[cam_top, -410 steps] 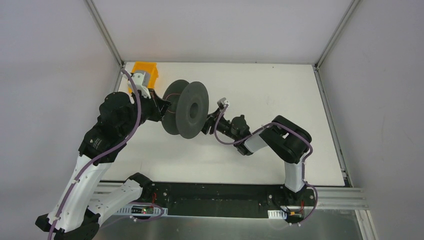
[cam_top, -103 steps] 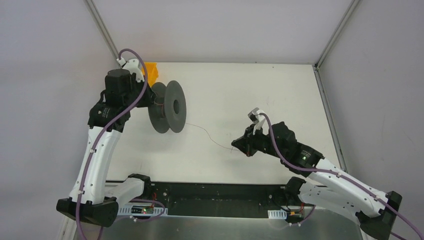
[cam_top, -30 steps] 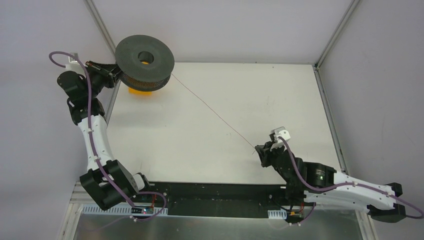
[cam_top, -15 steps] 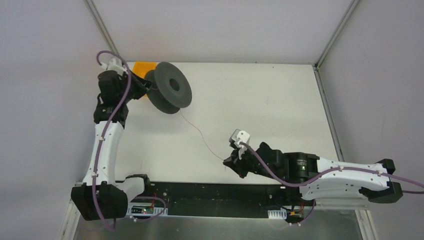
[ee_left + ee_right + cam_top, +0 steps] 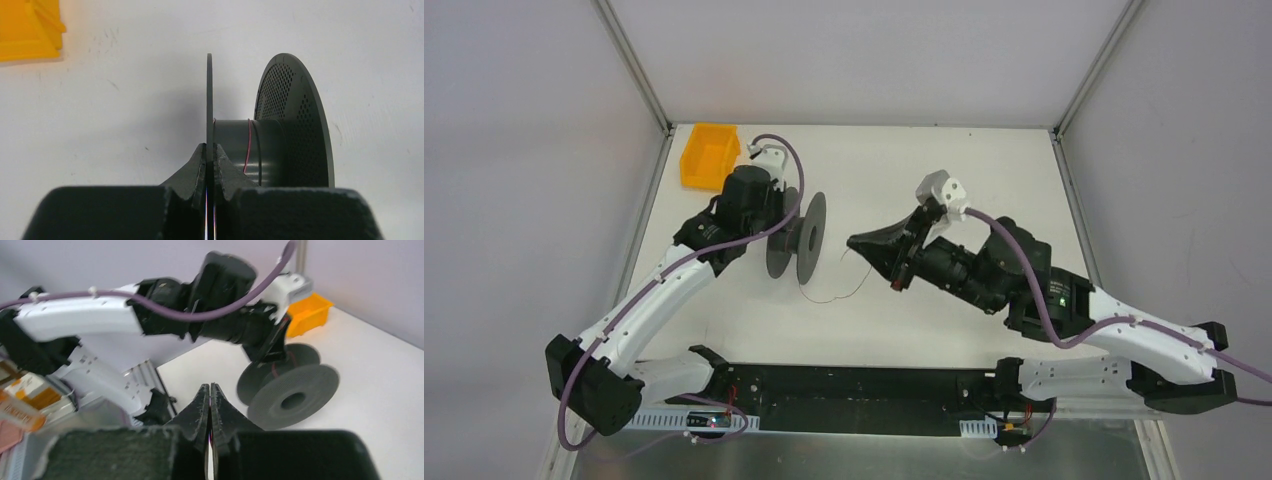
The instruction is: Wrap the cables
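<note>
The dark grey spool is held in the air above the white table, left of centre. My left gripper is shut on the spool's thin near flange. The cables are one very thin reddish wire. A turn of it lies round the hub, and from the spool it sags in a slack loop over the table up to my right gripper. That gripper is shut, with a trace of red between its fingertips. It hovers just right of the spool.
A yellow bin sits at the table's far left corner, behind the left arm. The right arm stretches across the table's right half. Grey walls close in the table on three sides.
My left arm brought the spool down from high at the far left corner toward the table. My right gripper swung from the near right toward the spool, and the taut wire went slack.
</note>
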Robot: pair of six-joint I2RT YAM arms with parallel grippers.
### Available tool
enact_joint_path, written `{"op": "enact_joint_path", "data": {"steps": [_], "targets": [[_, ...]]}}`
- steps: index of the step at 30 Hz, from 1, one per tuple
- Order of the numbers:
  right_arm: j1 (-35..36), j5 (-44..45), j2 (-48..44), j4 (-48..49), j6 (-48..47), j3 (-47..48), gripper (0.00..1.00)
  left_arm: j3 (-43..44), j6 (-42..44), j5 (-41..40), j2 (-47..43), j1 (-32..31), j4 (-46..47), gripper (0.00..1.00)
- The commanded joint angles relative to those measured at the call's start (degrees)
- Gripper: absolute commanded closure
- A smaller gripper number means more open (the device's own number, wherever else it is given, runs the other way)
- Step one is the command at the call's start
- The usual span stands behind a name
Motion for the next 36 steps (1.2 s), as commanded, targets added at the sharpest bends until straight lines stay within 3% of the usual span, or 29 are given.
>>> {"op": "enact_joint_path", "data": {"steps": [1,10,19,30,36], "targets": [[-8.1,-3.8,1.0,6.8,3.5,2.0,1.00,-0.2,4.9,-3.6,-1.0,-5.2,1.7,1.00],[-25.0,-13.5,3.7,17.1,22.3,4.3,1.00,-2.8,4.8,-10.7,0.7,-13.1,0.8,1.00],[-28.3,-19.6,5.1,24.8,29.9,4.8,1.00,-3.2,-3.9,-15.2,1.4,-13.3,-1.0,1.00],[-31.0,-3.6,8.9,25.3,25.7,6.1,1.00,-4.8,0.1,-6.8,0.3,-14.1,-1.1,1.00],[-38.6,-5.9,15.7,19.7,29.1,10.2,1.00,-6.3,5.3,3.5,-2.6,-14.7,-0.8,1.00]]}}
